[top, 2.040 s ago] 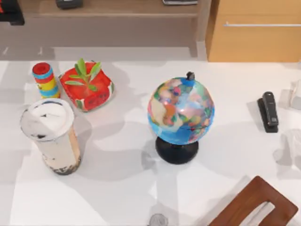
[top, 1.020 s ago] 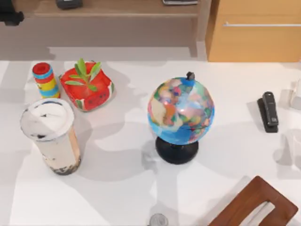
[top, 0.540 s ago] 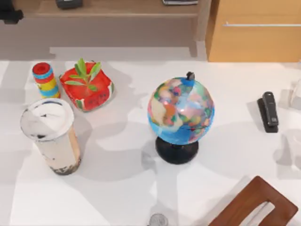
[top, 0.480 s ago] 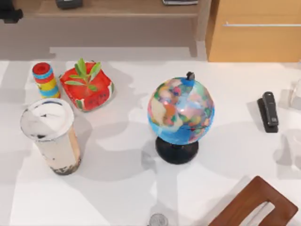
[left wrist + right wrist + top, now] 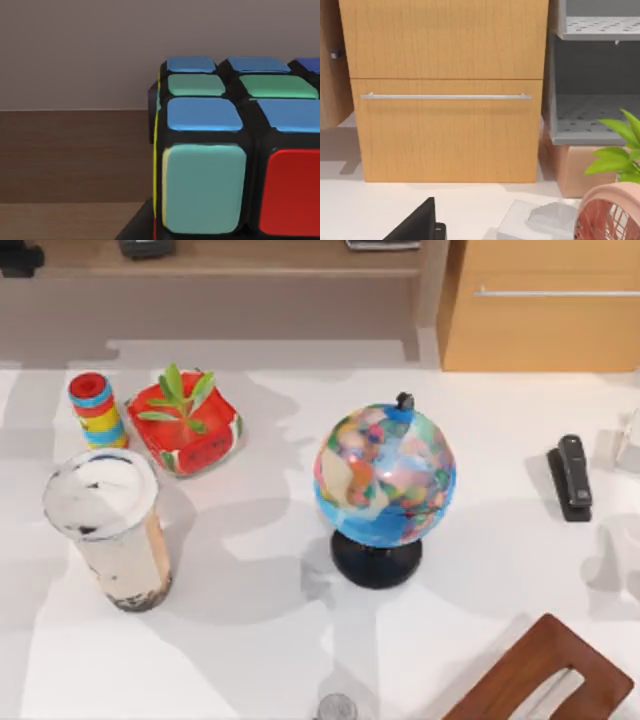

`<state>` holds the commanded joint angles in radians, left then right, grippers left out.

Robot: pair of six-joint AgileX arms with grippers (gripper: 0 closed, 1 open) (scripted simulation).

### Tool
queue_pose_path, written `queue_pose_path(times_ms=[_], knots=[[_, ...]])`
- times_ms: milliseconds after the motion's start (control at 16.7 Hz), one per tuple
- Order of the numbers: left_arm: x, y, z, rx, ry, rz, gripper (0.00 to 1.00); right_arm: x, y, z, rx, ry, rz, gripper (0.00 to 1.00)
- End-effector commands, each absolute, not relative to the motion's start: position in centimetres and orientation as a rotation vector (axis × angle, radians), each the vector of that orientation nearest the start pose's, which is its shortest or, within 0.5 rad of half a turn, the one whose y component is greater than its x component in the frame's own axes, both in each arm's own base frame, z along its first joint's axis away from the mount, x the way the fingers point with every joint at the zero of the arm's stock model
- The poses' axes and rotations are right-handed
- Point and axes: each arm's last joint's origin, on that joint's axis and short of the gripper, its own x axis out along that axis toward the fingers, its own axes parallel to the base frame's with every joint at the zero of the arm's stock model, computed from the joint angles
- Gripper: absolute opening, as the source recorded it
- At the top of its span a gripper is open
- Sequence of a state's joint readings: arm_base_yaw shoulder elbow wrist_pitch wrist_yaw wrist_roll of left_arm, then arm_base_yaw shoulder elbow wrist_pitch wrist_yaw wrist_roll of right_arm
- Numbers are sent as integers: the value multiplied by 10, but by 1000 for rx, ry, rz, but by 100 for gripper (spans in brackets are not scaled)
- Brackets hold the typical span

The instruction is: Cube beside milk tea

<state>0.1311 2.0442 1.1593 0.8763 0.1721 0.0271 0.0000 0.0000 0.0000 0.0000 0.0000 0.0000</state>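
One white table (image 5: 260, 640) carries everything here, and a wooden cabinet (image 5: 540, 320) stands behind its right side. The biggest thing on the table is a globe (image 5: 385, 475) near the middle. The milk tea (image 5: 105, 525) stands upright near the left edge, well apart from the globe. Behind the cup are a red plant pot (image 5: 185, 430) and, just beside the pot, a small striped cylinder (image 5: 95, 410). A black stapler (image 5: 571, 477) lies far on the right.

The cube (image 5: 225, 150) is not on the table. It sits very close in front of the left wrist camera, with blue, green and red squares toward it. From this I judge that the left gripper (image 5: 18, 258), at the far left corner beyond the table, is pinching the cube. The fingers themselves are hard to make out. The right arm seems parked off the right side, its camera facing the cabinet.

The step in hand, as I judge it, is to carry the cube to the cup. To do it well, the left arm should come in high enough to pass over the cylinder and the pot. It should then go down on the bare table on the globe side of the cup or in front of it, where there is free room. The cup is tall and may tip, so the arm should keep clear of its top. The cube should touch the table flat before the fingers let go.
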Motion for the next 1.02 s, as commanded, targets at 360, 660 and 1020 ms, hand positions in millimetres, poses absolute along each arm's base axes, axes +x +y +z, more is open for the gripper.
queue_pose_path(times_ms=[360,660,1020], knots=[[438,62,247,43,131,5,0,106,-1,160,0,0,0,100],[407,65,267,41,487,34,0,106,-1,160,0,0,0,100],[351,60,233,18,1101,38,0,106,-1,160,0,0,0,100]])
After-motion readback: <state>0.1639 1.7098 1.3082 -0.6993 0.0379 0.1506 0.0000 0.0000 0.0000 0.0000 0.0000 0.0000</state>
